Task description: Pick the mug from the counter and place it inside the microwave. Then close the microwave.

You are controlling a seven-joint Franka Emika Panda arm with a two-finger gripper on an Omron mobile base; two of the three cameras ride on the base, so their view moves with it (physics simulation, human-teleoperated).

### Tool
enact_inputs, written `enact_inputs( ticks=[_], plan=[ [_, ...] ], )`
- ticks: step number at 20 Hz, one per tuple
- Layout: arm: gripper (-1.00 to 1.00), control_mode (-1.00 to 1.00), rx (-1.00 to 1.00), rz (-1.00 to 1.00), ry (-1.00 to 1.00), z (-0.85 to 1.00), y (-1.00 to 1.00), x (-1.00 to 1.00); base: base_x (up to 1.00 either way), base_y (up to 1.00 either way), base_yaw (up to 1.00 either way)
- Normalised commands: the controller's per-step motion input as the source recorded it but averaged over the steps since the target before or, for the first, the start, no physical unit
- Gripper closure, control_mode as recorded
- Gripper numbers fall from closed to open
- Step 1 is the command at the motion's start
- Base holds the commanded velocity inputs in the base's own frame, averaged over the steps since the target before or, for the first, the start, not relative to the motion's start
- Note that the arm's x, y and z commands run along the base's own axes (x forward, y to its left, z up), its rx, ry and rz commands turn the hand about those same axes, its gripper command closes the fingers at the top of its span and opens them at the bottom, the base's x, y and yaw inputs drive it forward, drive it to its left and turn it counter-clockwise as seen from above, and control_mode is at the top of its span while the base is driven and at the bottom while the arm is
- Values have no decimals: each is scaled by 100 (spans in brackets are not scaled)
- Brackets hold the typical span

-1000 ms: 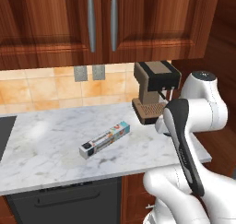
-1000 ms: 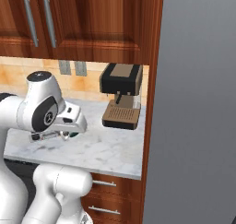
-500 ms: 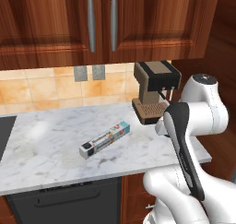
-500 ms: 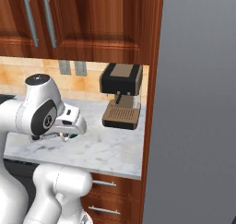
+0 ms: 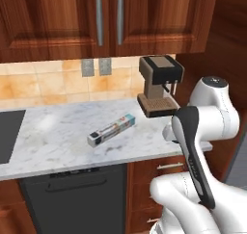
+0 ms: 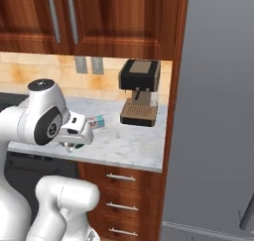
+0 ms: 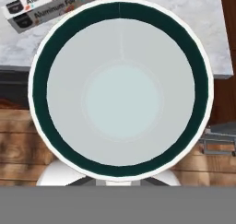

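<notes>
1. The mug is seen from straight above in the hand view, its pale inside ringed by a dark teal band and a white rim. It is held in the air past the front edge of the desk, with wooden floor seen beneath it.
2. The hand is pressed together on the mug; its fingers are hidden, so the exact place of the pinch cannot be told. In the right base view it is found low at the desk's front edge, in front of the foil box.
3. The desk is made of white-grey veined marble with a thick edge. The foil box is laid slantwise near its middle, and a coffee machine is stood upright at its right end against the wall.
4. A dark stovetop is set into the desk at the far left.
5. The wall behind is covered with warm beige tiles, and two grey outlets are mounted side by side on it.
6. Dark wooden cabinets with long metal handles are hung above the desk.
7. A dark panel is fitted under the desk; wooden drawers with bar handles are placed to its right.
8. A tall grey fridge is stood to the right of the desk, beyond a wooden side panel.
</notes>
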Motion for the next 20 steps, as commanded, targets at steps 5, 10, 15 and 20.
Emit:
enact_inputs(
  ticks=[5, 10, 15, 20],
  plan=[
    [100, 100, 0, 0, 0, 0, 0, 0, -66, 54, -7],
    [100, 100, 0, 0, 0, 0, 0, 0, -83, 14, -35],
    [100, 100, 0, 0, 0, 0, 0, 0, -99, 0, -44],
    [100, 100, 0, 0, 0, 0, 0, 0, -70, 0, -46]
  ],
)
